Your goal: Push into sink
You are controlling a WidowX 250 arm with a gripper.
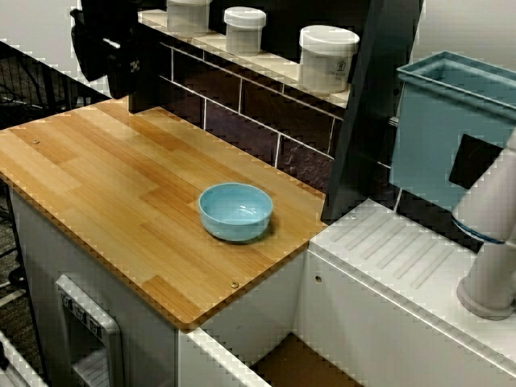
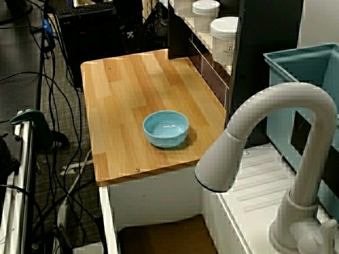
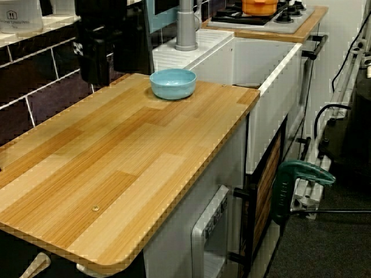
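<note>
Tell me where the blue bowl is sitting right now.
The bowl sits upright on the wooden counter, near the end that borders the sink and the white ribbed drainer. The gripper is over the counter's far end.

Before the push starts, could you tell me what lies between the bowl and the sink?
Only bare wooden counter between bowl and sink, seen from the faucet side.
</note>
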